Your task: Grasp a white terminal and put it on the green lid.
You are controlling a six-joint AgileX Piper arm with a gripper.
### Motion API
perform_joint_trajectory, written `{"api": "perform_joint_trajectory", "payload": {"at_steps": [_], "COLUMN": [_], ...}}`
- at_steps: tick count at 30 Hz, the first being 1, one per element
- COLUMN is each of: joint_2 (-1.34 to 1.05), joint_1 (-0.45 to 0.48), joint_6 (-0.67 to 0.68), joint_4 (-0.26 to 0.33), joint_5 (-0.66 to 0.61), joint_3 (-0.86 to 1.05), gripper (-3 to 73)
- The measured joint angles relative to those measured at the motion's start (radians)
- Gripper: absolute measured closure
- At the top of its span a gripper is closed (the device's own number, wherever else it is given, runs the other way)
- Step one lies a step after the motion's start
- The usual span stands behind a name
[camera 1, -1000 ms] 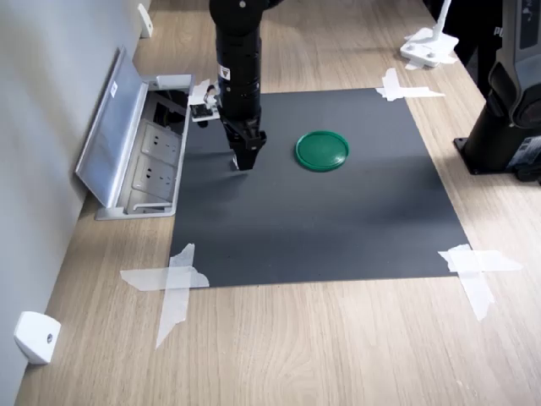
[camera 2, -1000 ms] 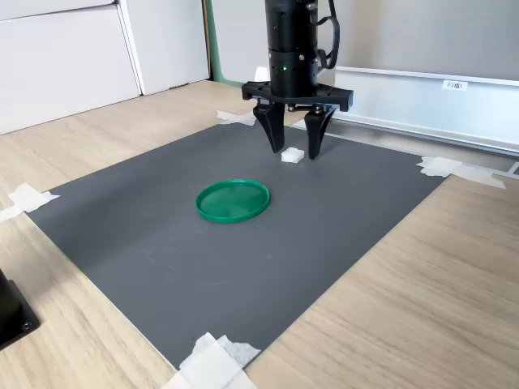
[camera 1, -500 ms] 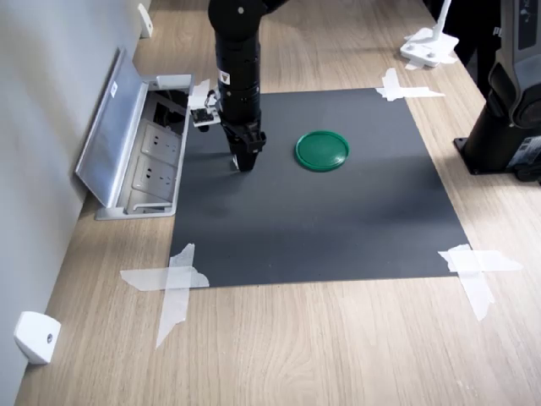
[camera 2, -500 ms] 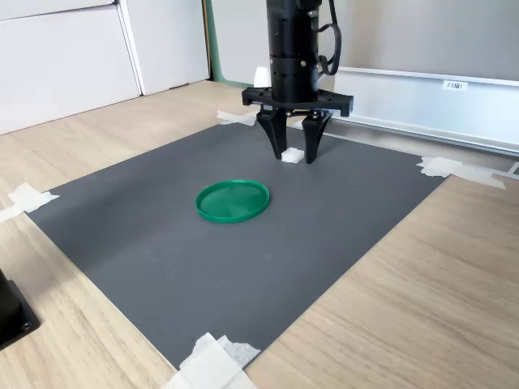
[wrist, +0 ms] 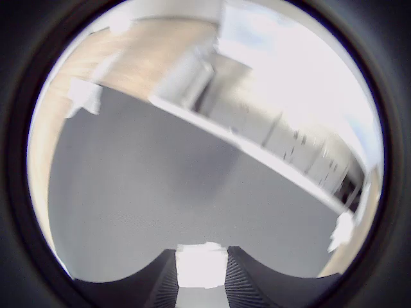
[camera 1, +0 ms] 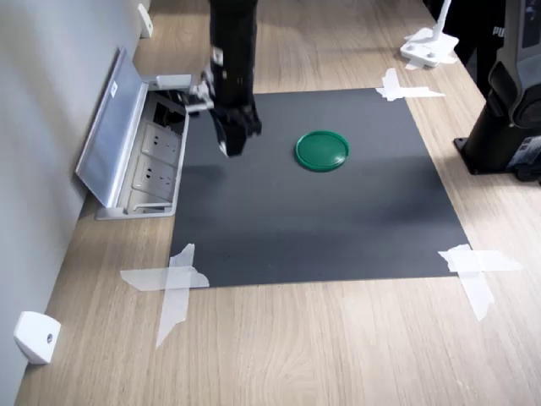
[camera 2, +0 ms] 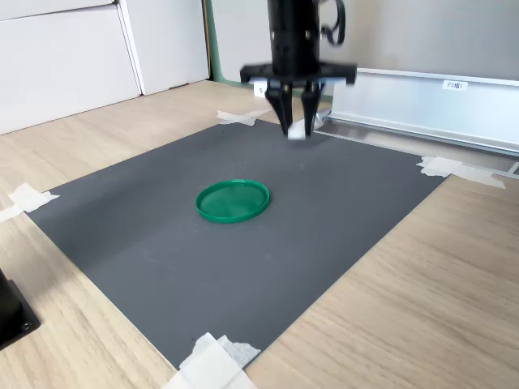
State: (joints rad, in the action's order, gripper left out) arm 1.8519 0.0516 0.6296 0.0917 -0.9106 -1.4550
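White terminal (camera 2: 297,130) sits pinched between the two dark fingers of the end effector (camera 2: 295,130), which is clamped on it and holds it clear of the dark grey mat (camera 2: 243,243); the wrist view shows the same small white block (wrist: 200,267) wedged between the ribbed inner faces of the fingers (wrist: 164,282), with bare mat beyond. In the first exterior view the end effector (camera 1: 234,145) is motion-blurred and the block itself cannot be made out. In the second exterior view the green lid (camera 2: 233,200) lies flat on the mat, nearer the camera and to the second exterior view's left of the held block, well apart from it; in the first exterior view the lid (camera 1: 322,150) lies to the first exterior view's right of the end effector, with only open mat between them. The mat is fixed to the wooden tabletop (camera 1: 338,338) by white tape strips (camera 1: 173,283) at its corners. At the first exterior view's left, just beside the mat's edge, an open metal socket box (camera 1: 139,148) with its lid raised stands against the wall. A white wedge-shaped piece (camera 1: 35,337) lies near that wall at the near left, and a black stand base (camera 1: 503,127) rests on the tabletop at the first exterior view's right.
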Motion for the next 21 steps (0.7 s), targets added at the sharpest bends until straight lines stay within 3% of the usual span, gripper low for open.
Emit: {"api": "perform_joint_trajectory", "payload": {"at_steps": [7, 15, 21], "joint_2": [-0.196, -0.355, -0.394], "joint_1": [0.000, 0.000, 0.000], "joint_6": [0.132, 0.181, 0.190], "joint_4": [-0.023, -0.040, -0.092], "joint_5": [-0.085, -0.061, -0.022], "joint_3": [0.114, 0.360, 0.519], "gripper": [42.6, 42.6, 42.6]}}
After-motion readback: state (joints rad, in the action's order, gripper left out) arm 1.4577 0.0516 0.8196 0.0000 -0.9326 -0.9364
